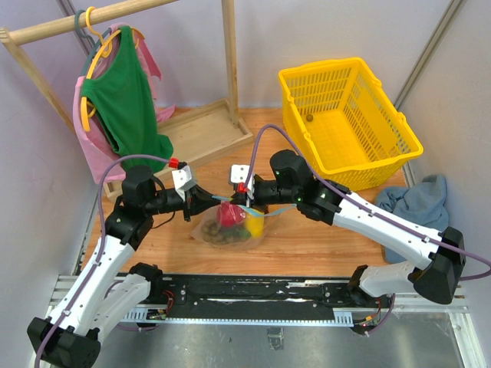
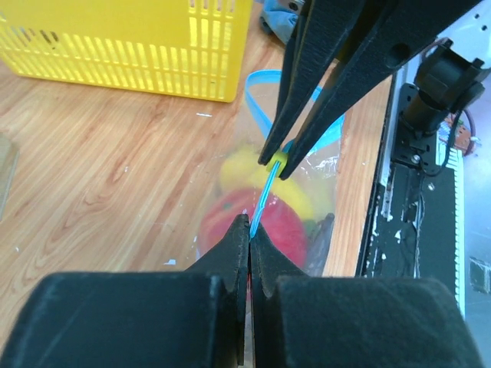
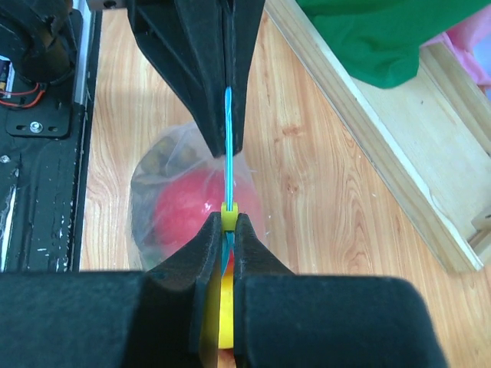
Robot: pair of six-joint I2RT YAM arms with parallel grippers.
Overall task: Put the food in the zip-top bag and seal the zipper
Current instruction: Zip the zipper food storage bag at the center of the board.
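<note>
Zip-top bag (image 1: 230, 228): clear, crinkled plastic. It sat at the middle of the wooden tabletop (image 1: 307, 241), between the two arms and directly under their fingertips. Whether its base rested on the wood or hung just above it could not be told.

Zipper (image 3: 228, 138): a narrow blue-teal strip, stretched taut and edge-on between the two grippers. A loose loop of the strip curved away beyond the right gripper in the left wrist view.

Food: inside the bag. A red piece (image 3: 192, 207) lay uppermost, a yellow piece (image 2: 245, 169) beside it and small tan-brown fruits (image 1: 222, 237) along the near side.

Left gripper (image 2: 247, 226): jaws pressed together, pinching the zipper at one end.

Right gripper (image 3: 229, 218): jaws pressed together on the zipper a short way along, facing the left gripper tip to tip. A small yellow bit showed at the pinch and could not be identified.

Yellow basket (image 1: 349, 115): at the far right of the table, well apart from the bag.

Blue cloth (image 1: 418, 203): crumpled, at the right edge.

Green garment (image 1: 123, 107): on a hanger on the wooden rack, far left.
</note>
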